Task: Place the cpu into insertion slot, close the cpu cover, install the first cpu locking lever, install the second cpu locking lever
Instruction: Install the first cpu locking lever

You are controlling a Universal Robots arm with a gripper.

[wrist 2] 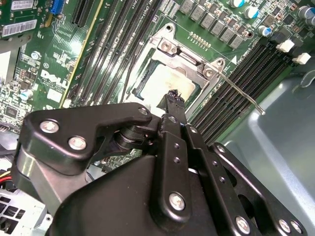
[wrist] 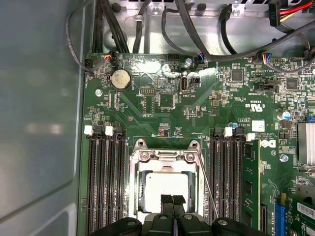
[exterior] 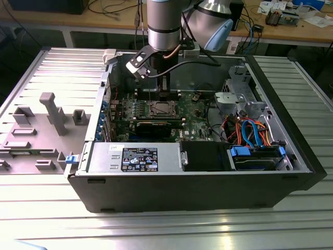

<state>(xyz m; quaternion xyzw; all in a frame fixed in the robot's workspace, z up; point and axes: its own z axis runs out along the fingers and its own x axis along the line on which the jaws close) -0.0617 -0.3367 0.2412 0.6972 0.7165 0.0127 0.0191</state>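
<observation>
The cpu (wrist: 167, 187) lies flat in the insertion slot (wrist: 134, 164) of the green motherboard (wrist: 147, 98), its dull silver top showing. The cpu cover (wrist: 195, 184) lies down around it as a silver frame, also seen in the second wrist view (wrist 2: 189, 56). A thin wire locking lever (wrist: 209, 191) runs beside the cover and slants out over the memory slots (wrist 2: 241, 91). My gripper (wrist: 172, 199) hangs just above the chip's edge, its two black fingers pressed together and holding nothing. In the exterior view the gripper (exterior: 164, 97) stands over the socket (exterior: 160, 108).
Black memory slots (wrist: 106, 182) flank the socket on both sides. A long black expansion card (exterior: 156, 126) lies nearer the camera, then the grey power supply (exterior: 135, 156). Cables (exterior: 250, 130) and a drive cage (exterior: 239, 99) fill the exterior view's right. The case walls enclose everything.
</observation>
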